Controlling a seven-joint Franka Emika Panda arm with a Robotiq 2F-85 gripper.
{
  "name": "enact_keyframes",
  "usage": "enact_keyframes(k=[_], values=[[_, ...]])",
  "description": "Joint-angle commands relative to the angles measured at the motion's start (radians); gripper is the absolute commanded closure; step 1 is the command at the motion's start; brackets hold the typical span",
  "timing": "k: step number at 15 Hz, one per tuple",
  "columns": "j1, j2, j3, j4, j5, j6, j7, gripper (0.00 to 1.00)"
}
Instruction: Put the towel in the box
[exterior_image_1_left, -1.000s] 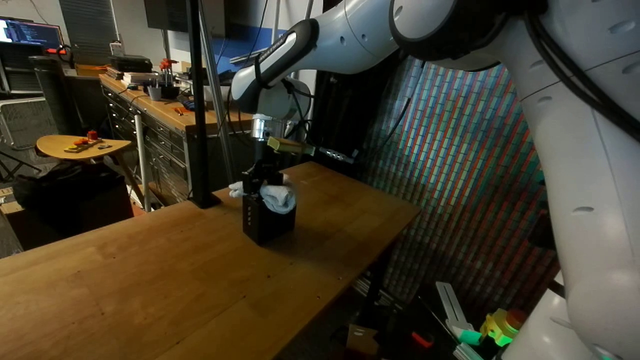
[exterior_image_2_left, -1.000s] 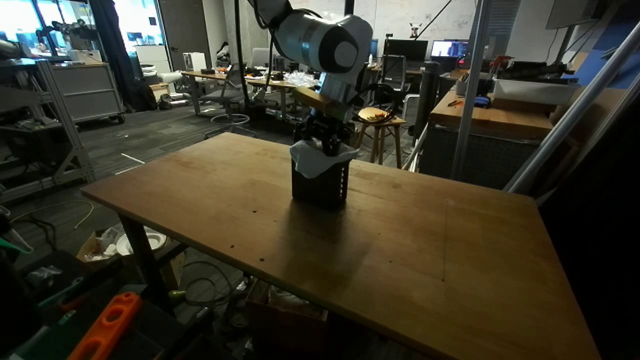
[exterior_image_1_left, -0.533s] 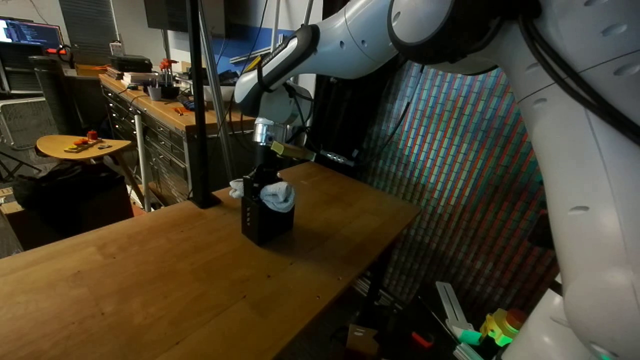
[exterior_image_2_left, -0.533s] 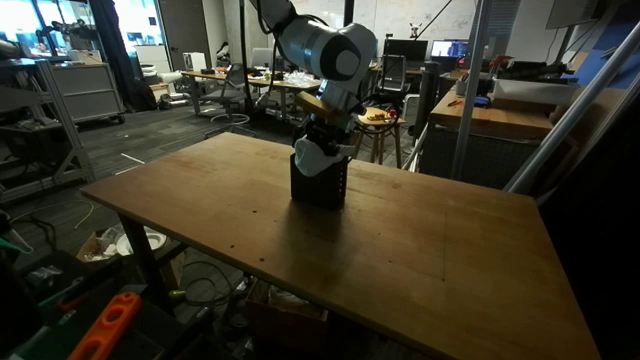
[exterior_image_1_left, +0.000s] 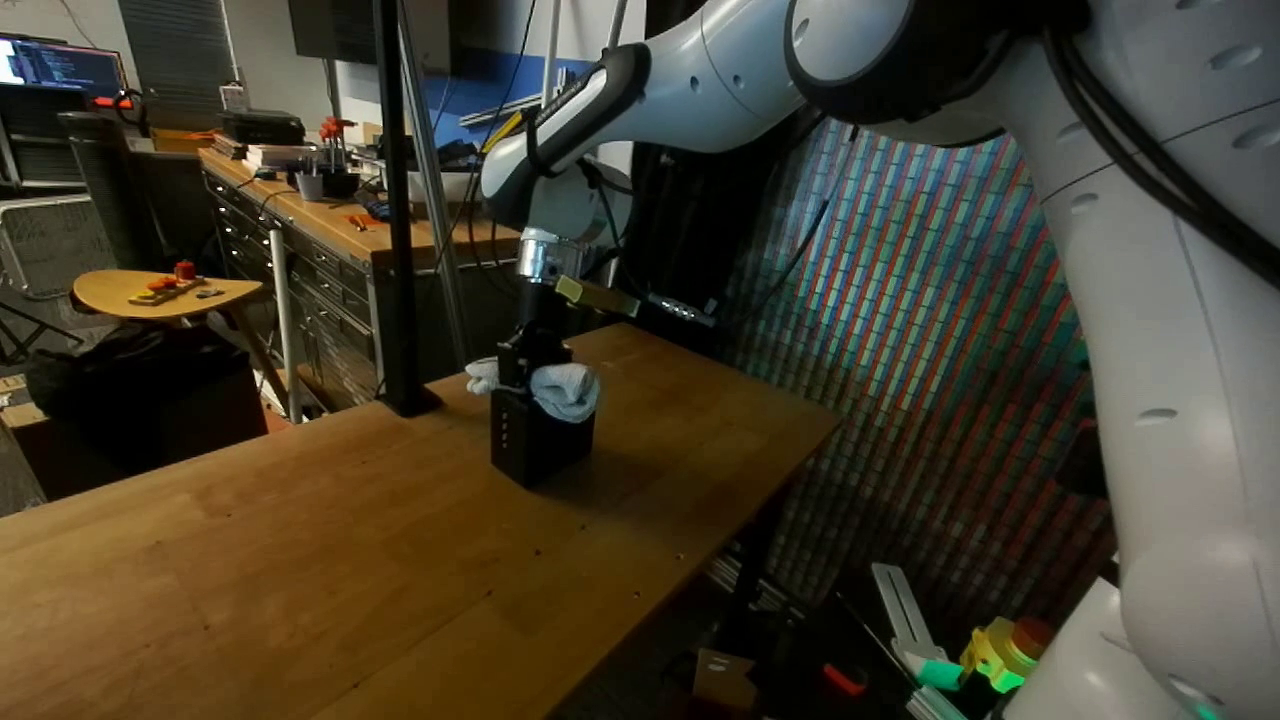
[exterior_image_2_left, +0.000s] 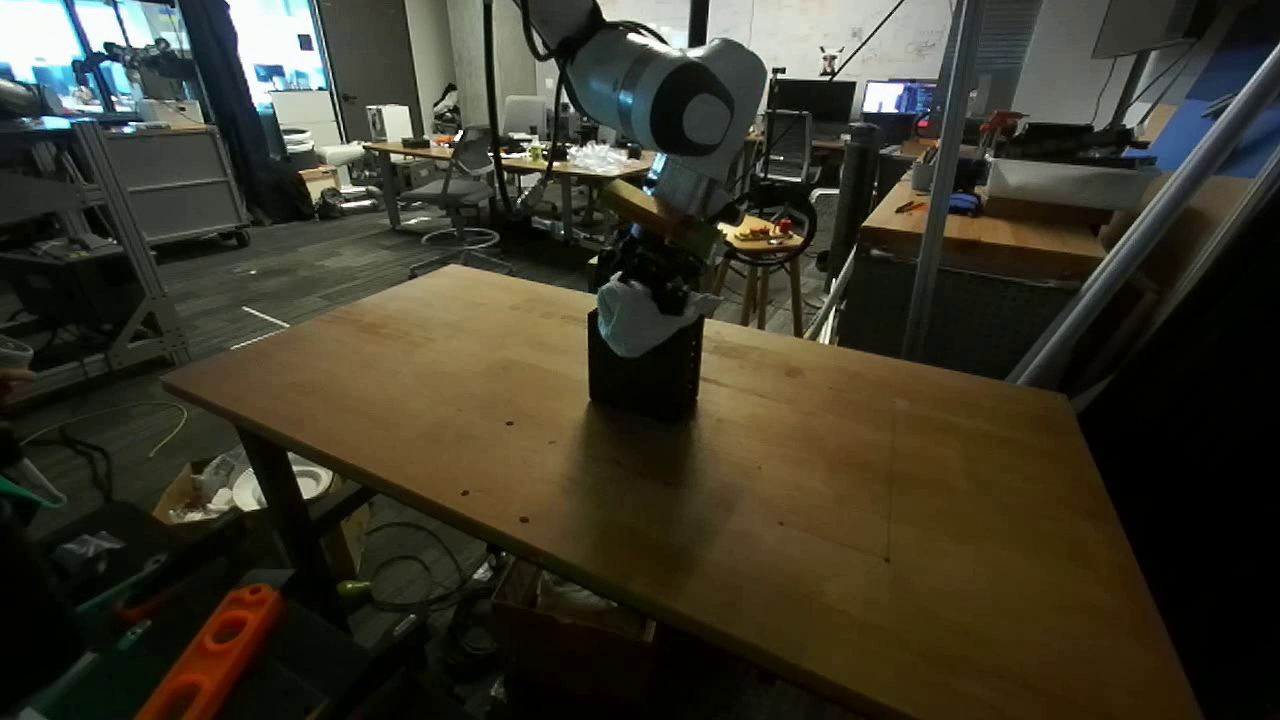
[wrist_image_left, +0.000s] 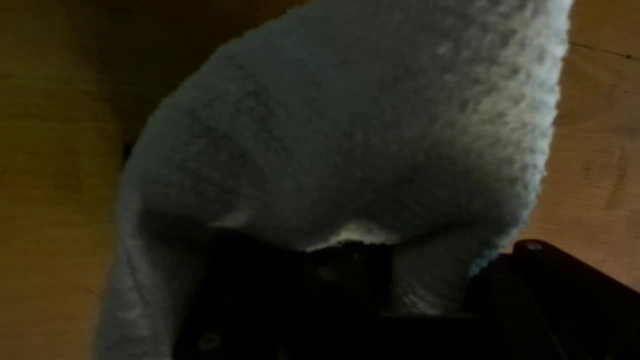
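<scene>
A black box stands upright on the wooden table; it also shows in an exterior view. A pale blue-grey towel is bunched at the box's open top, with folds hanging over the rim on more than one side. The same towel hangs down the box's near face. In the wrist view the towel fills the middle. My gripper points down at the box's mouth, fingers pressed against the towel. The fingers are very dark, and the towel hides their tips, so their closure is unclear. The box's inside is hidden.
The wooden table carries the box near its far edge. A black upright post stands at the table edge beside the box. A drawer bench and a small stool stand beyond the table.
My gripper has shifted slightly sideways from one second ago. The box and towel have shifted slightly with it. The towel still lies over the rim.
</scene>
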Motion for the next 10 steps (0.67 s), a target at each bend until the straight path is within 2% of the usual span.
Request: enact_keyframes(k=[1, 2, 3, 4, 6, 10], values=[[-0.033, -0.053, 0.002, 0.011, 0.01, -0.035, -0.054, 0.93], [-0.037, -0.064, 0.002, 0.02, 0.008, -0.047, -0.064, 0.91], [-0.041, -0.071, 0.002, 0.028, 0.01, -0.054, -0.073, 0.83], [-0.045, -0.075, 0.006, 0.042, 0.013, -0.072, -0.089, 0.66], [-0.048, -0.084, 0.009, 0.063, 0.02, -0.097, -0.109, 0.57], [-0.039, -0.092, 0.014, 0.097, 0.02, -0.141, -0.139, 0.26]])
